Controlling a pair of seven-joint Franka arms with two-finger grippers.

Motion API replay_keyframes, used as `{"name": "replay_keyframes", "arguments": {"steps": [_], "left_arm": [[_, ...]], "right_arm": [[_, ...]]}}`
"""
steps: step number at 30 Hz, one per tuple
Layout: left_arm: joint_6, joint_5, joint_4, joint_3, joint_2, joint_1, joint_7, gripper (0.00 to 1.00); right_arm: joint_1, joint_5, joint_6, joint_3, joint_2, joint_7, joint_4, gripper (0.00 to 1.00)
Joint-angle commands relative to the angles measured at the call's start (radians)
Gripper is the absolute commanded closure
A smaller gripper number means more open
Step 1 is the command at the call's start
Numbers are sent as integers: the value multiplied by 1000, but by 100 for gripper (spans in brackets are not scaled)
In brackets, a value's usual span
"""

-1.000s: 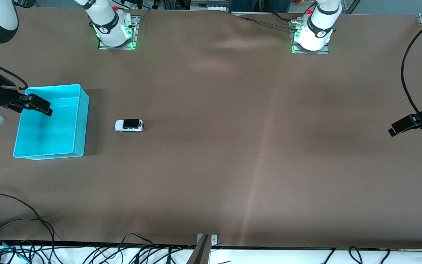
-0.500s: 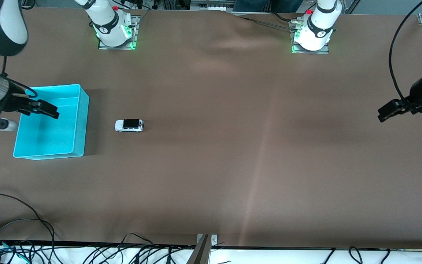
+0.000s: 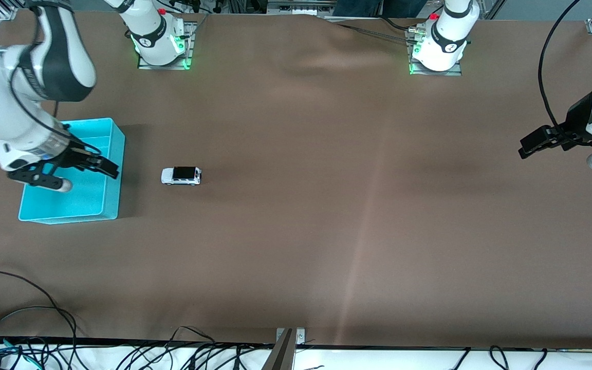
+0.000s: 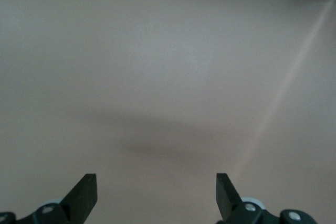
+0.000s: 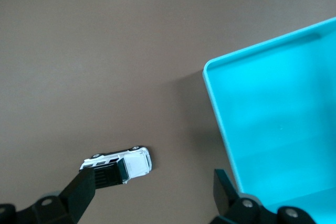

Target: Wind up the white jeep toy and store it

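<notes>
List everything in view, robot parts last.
white jeep toy: 1, white with black roof, on the table beside the bin, toward the right arm's end.
bin: 1, cyan, nothing visible inside, at the right arm's end of the table.
table: 1, brown cover.
cables: several, black, along the table edge nearest the front camera.
right hand: 1, black fingers, open, over the bin's rim beside the jeep.
left hand: 1, black fingers, open, over bare table at the left arm's end.

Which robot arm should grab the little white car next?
Probably the right arm. Its gripper hangs open over the cyan bin, right beside the white jeep toy, and its wrist camera already sees the car. The left gripper is open too, but waits over bare table at the left arm's end.
</notes>
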Motion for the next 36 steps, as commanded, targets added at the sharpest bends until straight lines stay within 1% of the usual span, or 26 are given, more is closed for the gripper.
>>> {"name": "replay_keyframes", "arguments": {"steps": [1, 6, 10, 14, 17, 23, 25, 28, 31, 36], "left_arm": [[5, -27, -15, 3, -5, -8, 32, 0], [5, -27, -15, 1, -2, -14, 32, 0], [5, -26, -11, 1, 0, -17, 33, 0], [5, -26, -8, 1, 3, -17, 41, 0], [6, -26, -3, 4, 4, -10, 100, 0], [5, -16, 15, 5, 14, -6, 150, 0], [5, -12, 17, 3, 15, -13, 180, 0], [5, -12, 18, 3, 15, -11, 257, 0], [5, -16, 31, 3, 15, -6, 312, 0], [5, -22, 34, 6, 14, -5, 312, 0]], "right_arm": [[-4, 8, 84, 24, -59, 44, -135, 0], [-4, 8, 119, 53, -60, 159, -191, 0], [-1, 8, 174, 68, -60, 358, -236, 0], [-1, 8, 217, 84, -59, 466, -262, 0], [-1, 8, 223, 88, -48, 567, -264, 0], [6, 10, 291, 93, 12, 831, -273, 0], [25, 10, 317, 94, 36, 909, -277, 0], [45, 10, 344, 94, 68, 997, -294, 0], [59, 10, 383, 94, 91, 1043, -304, 0], [83, 7, 433, 94, 133, 1156, -305, 0]]}}
